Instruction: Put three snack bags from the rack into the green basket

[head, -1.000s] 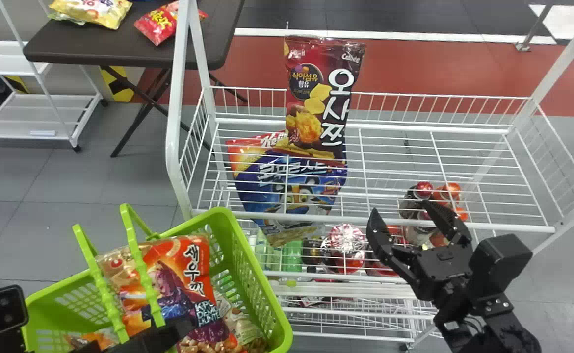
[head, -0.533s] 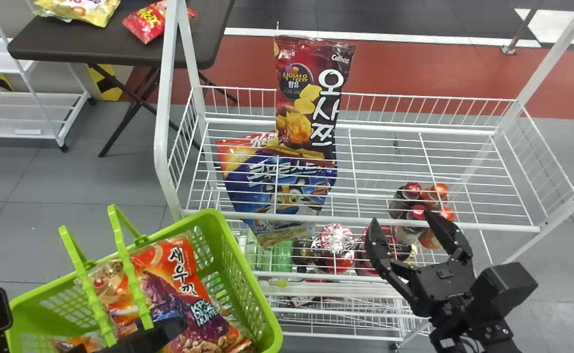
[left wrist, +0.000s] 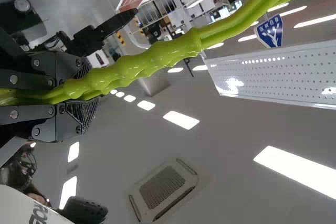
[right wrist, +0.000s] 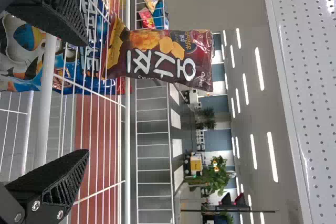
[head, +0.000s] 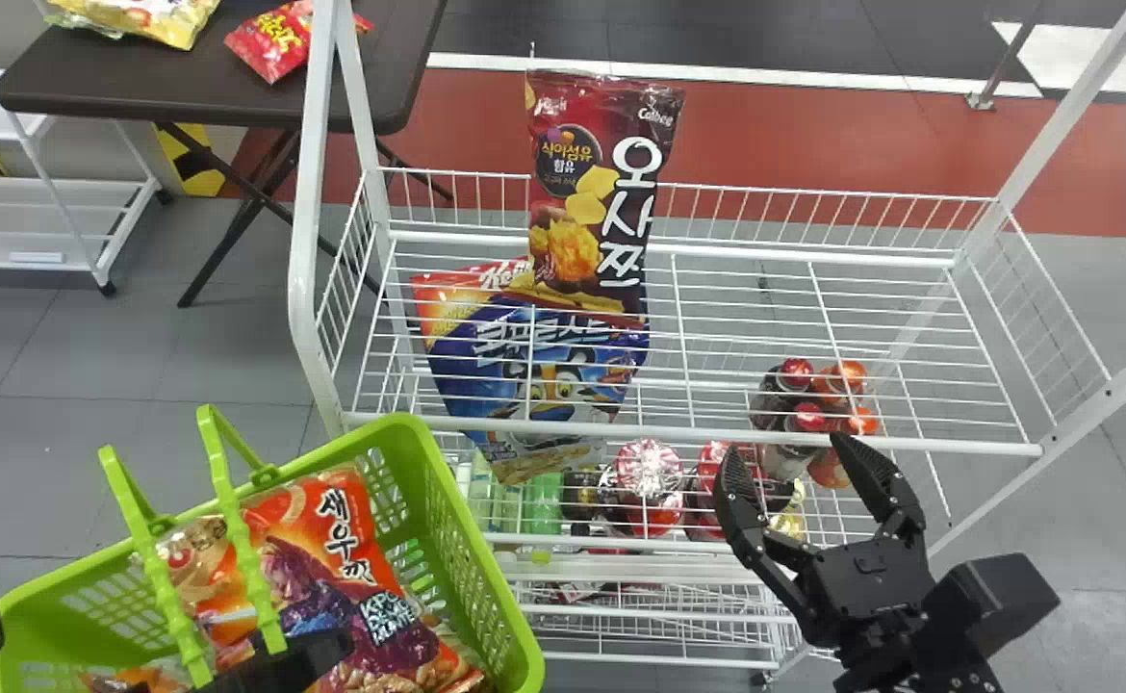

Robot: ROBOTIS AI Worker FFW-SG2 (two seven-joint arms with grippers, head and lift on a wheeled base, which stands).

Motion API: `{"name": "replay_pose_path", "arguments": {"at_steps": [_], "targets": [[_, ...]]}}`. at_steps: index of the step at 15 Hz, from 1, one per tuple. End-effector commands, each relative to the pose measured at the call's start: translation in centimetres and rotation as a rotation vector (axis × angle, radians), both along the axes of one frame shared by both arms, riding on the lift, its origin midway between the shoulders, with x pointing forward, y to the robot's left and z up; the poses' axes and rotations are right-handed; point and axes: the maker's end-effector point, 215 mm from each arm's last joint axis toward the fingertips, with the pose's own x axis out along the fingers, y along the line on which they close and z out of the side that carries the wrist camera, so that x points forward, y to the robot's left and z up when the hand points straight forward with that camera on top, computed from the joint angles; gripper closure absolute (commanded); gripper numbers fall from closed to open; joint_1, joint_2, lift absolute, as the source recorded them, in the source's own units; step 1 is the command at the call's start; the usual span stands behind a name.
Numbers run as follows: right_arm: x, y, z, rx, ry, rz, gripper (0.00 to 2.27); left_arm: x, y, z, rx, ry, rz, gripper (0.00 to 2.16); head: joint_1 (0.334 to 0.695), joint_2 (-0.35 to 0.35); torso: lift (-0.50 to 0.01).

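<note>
One open right claw point(head: 787, 446) has drawn back.

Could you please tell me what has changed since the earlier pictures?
In the head view, the rack and green basket have shifted left. The open right hand has moved rightward relative to the rack and lower in that view. Nothing was grasped or released: the left hand still grips the basket handle, the maroon bag and blue bag remain on the rack, and the red bag in the basket.

Green basket point(head: 498, 568) cut off by the head view's bottom edge.
</note>
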Motion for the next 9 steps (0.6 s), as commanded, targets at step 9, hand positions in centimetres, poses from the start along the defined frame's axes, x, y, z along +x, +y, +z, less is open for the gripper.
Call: {"name": "replay_pose_path", "arguments": {"at_steps": [9], "targets": [[-0.38, -0.34, -0.39, -0.004, 0.003, -0.003, 0.09, -0.14, 0.05, 0.09, -0.009, 0.000, -0.004, 2.15, 0.695, -0.065, 0.000]]}}
